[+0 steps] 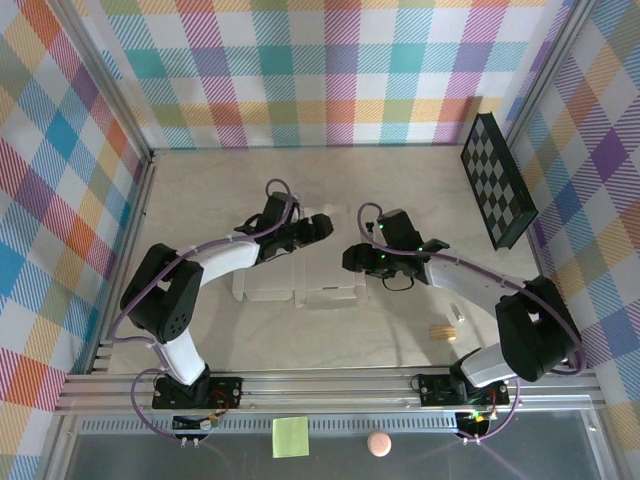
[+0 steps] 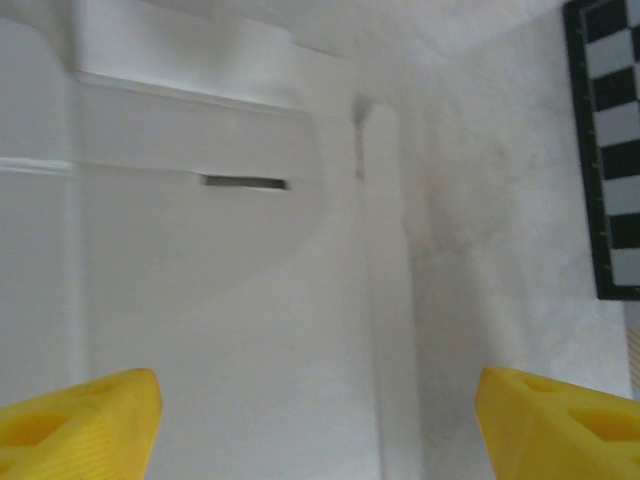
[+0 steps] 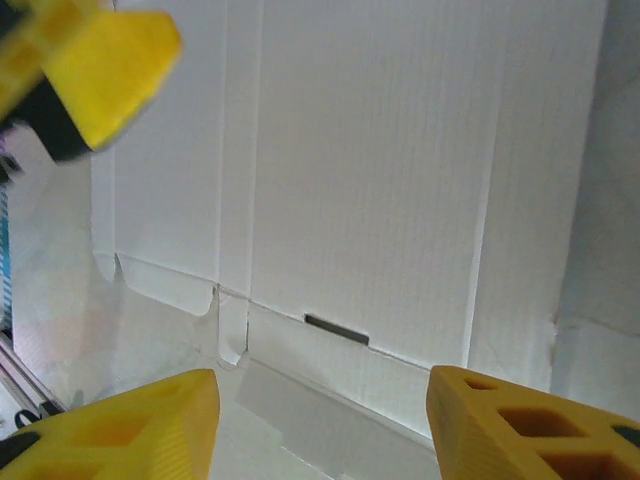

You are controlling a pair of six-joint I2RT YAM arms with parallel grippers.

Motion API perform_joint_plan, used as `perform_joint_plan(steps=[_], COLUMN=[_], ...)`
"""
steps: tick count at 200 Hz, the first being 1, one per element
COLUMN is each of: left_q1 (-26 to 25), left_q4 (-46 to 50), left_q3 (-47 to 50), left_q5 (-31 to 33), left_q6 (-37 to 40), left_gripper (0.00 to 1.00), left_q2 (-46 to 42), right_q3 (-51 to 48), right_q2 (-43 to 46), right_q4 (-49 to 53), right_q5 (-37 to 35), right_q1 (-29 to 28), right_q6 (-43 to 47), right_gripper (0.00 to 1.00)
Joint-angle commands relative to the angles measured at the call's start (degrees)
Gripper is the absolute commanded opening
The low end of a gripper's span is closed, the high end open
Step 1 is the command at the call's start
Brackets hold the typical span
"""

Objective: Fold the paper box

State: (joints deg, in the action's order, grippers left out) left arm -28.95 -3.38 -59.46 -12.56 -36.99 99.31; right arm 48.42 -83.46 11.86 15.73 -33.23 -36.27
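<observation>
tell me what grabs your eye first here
The loud plaid walls around the table hit first. At table centre, the left arm and right arm meet over the flat pale paper box, yellow left fingers and right fingers both spread open. A black checkerboard panel sits at the far right.

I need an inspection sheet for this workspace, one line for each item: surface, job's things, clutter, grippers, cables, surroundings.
Surface: pale table, no spills seen.
Job's things: paper box lying flat, not folded, mid-table.
Clutter: checkerboard panel by the right wall; small tan piece on the table; sticky note and pink ball outside the aluminium frame.
Grippers: left gripper and right gripper both open, holding nothing.
Cables: purple cables run along both arms.
Surroundings: plaid walls on three sides.
</observation>
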Motion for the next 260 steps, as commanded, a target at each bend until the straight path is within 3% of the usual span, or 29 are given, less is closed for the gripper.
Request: perform_joint_plan(steps=[1,72,103,163,208,260], left_q1=[2.8,11.5,12.9,12.9,12.2,5.9], left_q4=[7.5,14.6,16.1,18.3,17.0,22.0], left_q3=[-0.4,0.7,1.2,4.0,8.4,9.5], left_q5=[-0.7,-3.3,-4.2,-6.2,-8.3,-9.5], left_q6=[5.5,12.8,14.9,17.6,16.9,18.5], left_gripper=[0.81,0.78,0.65,0.62,0.62,0.64], left_q2=[-0.6,-0.7,0.0,-0.5,-2.8,-3.7], right_q3=[1.3,2.2,2.5,4.9,5.5,7.7], right_q2=[-2.0,-10.2,-12.7,-16.6,-17.4,-18.7], right_q4=[-0.8,-3.6,-3.9,0.5,3.4,6.1], right_q5=[0.8,4.7,5.0,3.4,3.2,4.5], right_q1=[-1.4,-3.1,-3.1,-2.3,1.6,8.8], right_q6=[-2.0,-2.9,-2.7,-1.3,1.0,5.1], right_gripper=[0.55,0.48,0.47,0.47,0.47,0.47])
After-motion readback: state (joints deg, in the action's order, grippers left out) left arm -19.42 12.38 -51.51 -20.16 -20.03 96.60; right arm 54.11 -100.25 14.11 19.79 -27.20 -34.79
